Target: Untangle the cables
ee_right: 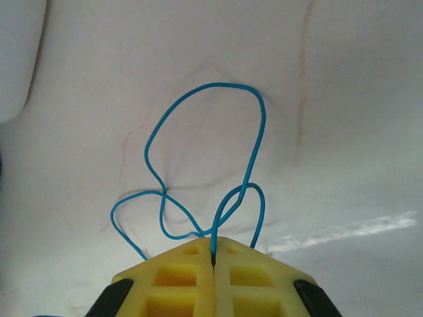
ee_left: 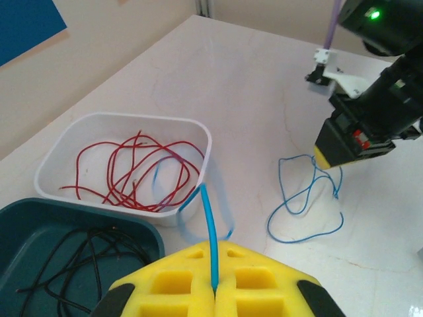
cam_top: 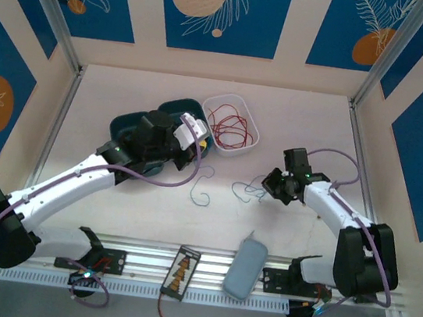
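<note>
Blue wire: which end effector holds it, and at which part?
Both. The left end effector pinches a straight stretch of blue wire; the right end effector pinches one strand just below the crossed loops.

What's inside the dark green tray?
Thin black wires lie looped inside the dark green tray. The left hand, pinching a blue wire, covers one corner, so anything lying there is hidden.
</note>
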